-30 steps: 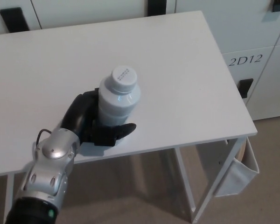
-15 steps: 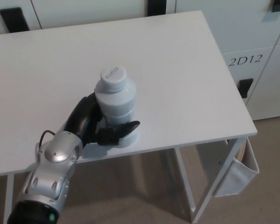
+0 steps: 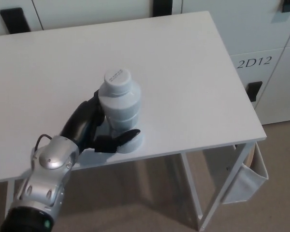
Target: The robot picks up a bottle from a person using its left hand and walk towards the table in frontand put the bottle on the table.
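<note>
Lowered bottle (image 3: 119,108) stands on table (image 3: 193,72), left hand (image 3: 89,128) letting go.

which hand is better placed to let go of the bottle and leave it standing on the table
Left. The left robot hand is opening around the lower part of the bottle, which stands upright on the white table near its front edge. The right robot hand is not in view.

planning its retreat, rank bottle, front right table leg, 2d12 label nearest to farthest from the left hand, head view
1. bottle, right at the left hand itself.
2. front right table leg, below and to the hand's right.
3. 2D12 label, far right.
</note>
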You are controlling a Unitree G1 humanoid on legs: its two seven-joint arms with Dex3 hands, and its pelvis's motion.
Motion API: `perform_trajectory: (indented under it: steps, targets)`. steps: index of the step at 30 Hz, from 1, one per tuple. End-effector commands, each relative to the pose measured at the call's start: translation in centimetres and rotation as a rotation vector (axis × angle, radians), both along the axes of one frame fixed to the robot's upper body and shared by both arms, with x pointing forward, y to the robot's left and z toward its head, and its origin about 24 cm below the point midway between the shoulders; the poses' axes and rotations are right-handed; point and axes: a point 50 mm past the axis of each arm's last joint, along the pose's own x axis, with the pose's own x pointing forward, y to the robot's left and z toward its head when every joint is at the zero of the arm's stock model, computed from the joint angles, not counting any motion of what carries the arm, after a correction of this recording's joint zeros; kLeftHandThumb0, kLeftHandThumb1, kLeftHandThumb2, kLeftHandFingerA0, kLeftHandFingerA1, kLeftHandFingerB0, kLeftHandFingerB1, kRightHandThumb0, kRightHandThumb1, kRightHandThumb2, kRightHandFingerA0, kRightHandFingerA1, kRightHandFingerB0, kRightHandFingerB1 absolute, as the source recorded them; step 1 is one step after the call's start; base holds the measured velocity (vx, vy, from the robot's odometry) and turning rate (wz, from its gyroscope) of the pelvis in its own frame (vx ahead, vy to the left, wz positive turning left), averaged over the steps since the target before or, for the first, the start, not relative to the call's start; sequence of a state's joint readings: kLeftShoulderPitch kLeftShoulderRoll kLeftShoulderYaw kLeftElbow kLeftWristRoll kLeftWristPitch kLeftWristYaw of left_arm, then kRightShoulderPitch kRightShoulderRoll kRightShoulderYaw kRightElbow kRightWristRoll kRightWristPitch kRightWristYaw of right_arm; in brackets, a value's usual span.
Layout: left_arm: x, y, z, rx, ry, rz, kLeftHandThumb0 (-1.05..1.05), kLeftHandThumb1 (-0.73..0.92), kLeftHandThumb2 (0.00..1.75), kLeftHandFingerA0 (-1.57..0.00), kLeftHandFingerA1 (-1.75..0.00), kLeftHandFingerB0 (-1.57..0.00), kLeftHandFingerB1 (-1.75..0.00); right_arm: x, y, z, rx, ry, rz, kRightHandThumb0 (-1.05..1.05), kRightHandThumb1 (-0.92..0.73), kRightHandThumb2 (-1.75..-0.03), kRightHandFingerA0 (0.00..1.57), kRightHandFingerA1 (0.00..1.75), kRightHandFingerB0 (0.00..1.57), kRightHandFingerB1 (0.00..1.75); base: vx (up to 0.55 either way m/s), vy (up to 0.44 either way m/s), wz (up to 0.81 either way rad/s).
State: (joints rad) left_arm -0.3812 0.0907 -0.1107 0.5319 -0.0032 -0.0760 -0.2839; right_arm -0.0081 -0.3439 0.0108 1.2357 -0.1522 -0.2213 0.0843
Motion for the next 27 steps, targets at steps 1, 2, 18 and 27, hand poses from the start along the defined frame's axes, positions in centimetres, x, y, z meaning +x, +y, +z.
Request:
perform_trajectory:
  steps: [1, 2, 18, 27]
  targets:
    - [0.3, 1.8, 1.0, 0.102, -0.025, -0.074, -0.83, 0.5, 0.56, 0.0, 0.0, 0.0, 0.0, -0.1, -0.1, 0.0, -0.009, -0.001, -0.003, -0.38, -0.64, -0.58, 0.73, 0.46, 0.58, 0.4, 0.0, 0.0, 0.0]
    - [0.3, 2.2, 1.1, 0.108, -0.022, -0.082, -0.82, 0.5, 0.56, 0.0, 0.0, 0.0, 0.0, -0.1, -0.2, 0.1, -0.012, -0.001, -0.001, -0.37, -0.65, -0.59, 0.73, 0.46, 0.58, 0.41, 0.0, 0.0, 0.0]
    - [-10.6, 9.5, 3.6, -0.062, -0.153, -0.031, -1.01, 0.49, 0.64, 0.0, 0.0, 0.0, 0.0, -0.7, -1.0, 0.3, -0.036, 0.05, 0.061, -0.38, -0.67, -0.6, 0.69, 0.47, 0.55, 0.4, 0.0, 0.0, 0.0]
    - [-21.3, 6.4, 7.5, -0.235, -0.264, -0.164, -1.03, 0.42, 0.73, 0.0, 0.0, 0.0, 0.0, -0.6, -0.7, 0.1, -0.032, 0.068, 0.045, -0.4, -0.66, -0.6, 0.7, 0.48, 0.52, 0.4, 0.0, 0.0, 0.0]
